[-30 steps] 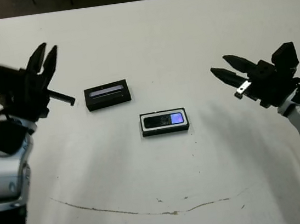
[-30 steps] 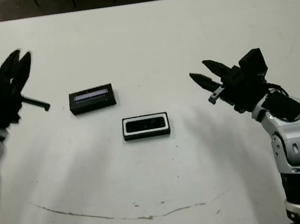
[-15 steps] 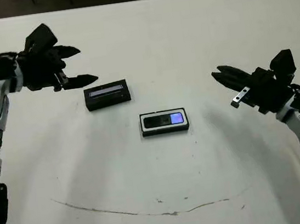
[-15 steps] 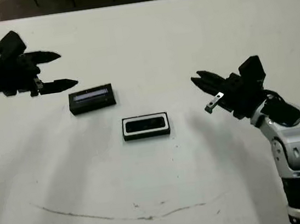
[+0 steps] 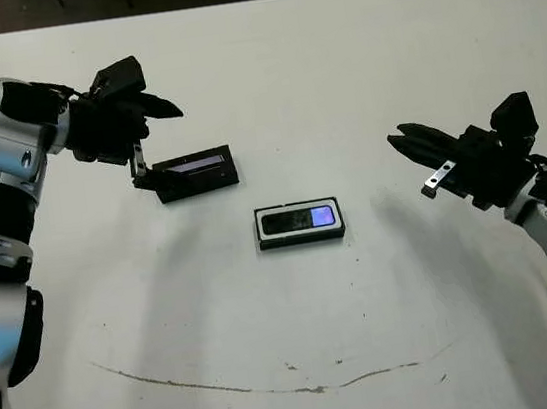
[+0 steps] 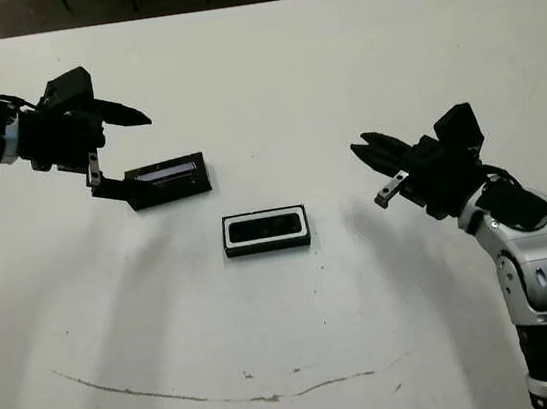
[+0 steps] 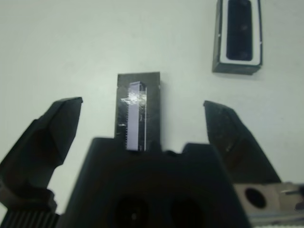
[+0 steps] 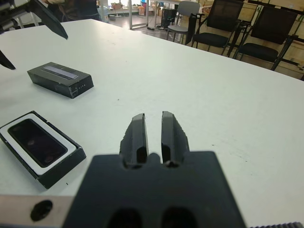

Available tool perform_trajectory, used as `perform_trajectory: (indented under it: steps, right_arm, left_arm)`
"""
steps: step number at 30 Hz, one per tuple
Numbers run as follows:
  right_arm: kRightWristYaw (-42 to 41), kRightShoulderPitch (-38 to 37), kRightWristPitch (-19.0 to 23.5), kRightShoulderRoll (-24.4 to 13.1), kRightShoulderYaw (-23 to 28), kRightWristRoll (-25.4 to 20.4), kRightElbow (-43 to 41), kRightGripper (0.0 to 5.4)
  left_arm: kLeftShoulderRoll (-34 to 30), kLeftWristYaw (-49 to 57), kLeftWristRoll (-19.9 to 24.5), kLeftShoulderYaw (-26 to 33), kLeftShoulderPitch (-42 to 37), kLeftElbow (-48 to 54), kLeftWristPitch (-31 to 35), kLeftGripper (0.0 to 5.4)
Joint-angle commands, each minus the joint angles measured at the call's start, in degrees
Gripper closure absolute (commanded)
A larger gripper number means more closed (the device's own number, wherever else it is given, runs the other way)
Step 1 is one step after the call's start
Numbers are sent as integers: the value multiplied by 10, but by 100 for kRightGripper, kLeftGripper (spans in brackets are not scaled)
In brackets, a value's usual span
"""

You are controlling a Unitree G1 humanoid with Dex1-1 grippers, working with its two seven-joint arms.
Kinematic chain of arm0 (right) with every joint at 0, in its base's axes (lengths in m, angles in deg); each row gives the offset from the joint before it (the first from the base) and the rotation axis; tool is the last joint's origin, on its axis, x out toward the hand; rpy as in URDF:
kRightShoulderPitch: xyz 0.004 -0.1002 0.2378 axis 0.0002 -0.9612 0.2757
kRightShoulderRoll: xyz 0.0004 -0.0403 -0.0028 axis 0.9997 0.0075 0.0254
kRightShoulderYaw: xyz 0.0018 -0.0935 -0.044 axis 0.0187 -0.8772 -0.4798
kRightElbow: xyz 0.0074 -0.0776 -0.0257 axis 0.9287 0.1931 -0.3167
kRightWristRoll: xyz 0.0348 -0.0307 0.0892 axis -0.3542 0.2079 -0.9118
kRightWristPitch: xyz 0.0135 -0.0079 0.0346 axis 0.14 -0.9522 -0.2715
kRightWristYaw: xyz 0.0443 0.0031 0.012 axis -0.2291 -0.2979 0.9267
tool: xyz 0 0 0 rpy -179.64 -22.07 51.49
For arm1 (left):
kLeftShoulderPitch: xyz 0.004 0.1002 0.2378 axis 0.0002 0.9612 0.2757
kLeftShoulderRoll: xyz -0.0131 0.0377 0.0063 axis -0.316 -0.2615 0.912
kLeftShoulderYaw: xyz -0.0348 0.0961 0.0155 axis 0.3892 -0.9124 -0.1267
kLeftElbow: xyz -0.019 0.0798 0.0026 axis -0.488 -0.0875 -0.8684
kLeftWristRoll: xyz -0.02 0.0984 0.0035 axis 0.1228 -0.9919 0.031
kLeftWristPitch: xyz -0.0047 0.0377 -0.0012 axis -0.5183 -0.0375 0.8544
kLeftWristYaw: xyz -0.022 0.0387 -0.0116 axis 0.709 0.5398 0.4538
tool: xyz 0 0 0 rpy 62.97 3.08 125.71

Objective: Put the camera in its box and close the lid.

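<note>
- Right now the left gripper [image 5: 149, 140] hangs with its two fingers spread wide, one above the lid [image 5: 197, 172] and one at its outer end, holding nothing.
- The lid lies flat on the white table [image 5: 356, 62], stripe up, at about ten o'clock from the box [image 5: 299, 222] and a little apart from it.
- To my eye the lid is a light, stiff slab with smooth sides, so it may slip; I would pinch it across its two long edges near the middle.
- The camera [image 5: 301, 220] already lies in the box's white lining, blue patch toward three o'clock.
- The right gripper [image 8: 153, 137], well off at three o'clock from the box, has its fingers nearly pressed together, with nothing between them.
</note>
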Motion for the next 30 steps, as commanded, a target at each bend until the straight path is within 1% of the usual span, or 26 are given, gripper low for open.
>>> perform_trajectory:
  steps: [1,6,8,10,13,16,20,26,28,30]
  right_arm:
    - [-6,-6,13,-10,-4,-3,6,540]
    - [-4,-9,27,-11,-3,-6,-3,540]
    - [-7,-10,24,-12,-3,-6,-3,540]
    - [-9,-9,26,-14,-2,-8,-3,540]
    - [-15,-6,27,-14,0,-15,3,540]
    - [-11,-7,40,-17,1,-21,-3,540]
    - [-11,-9,41,-18,3,-24,-6,540]
    - [-5,-12,48,-27,1,-21,-18,540]
    - [-7,-12,49,-26,2,-26,-18,540]
    - [-9,-11,50,-24,3,-30,-15,540]
  left_arm:
    - [9,14,-30,-15,-2,-25,-3,3]
    - [18,40,-50,-18,5,-59,-33,3]
    - [19,52,-62,-22,9,-74,-64,3]
    - [21,70,-72,-24,10,-89,-72,3]
    - [26,84,-76,-17,9,-115,-68,3]
    - [26,98,-90,-22,6,-132,-95,3]
    - [32,103,-82,-5,3,-159,-85,3]
    - [23,118,-95,-4,8,-171,-110,3]
    - [19,116,-94,-2,11,-174,-118,24]
    - [16,118,-97,-2,13,-177,-121,64]
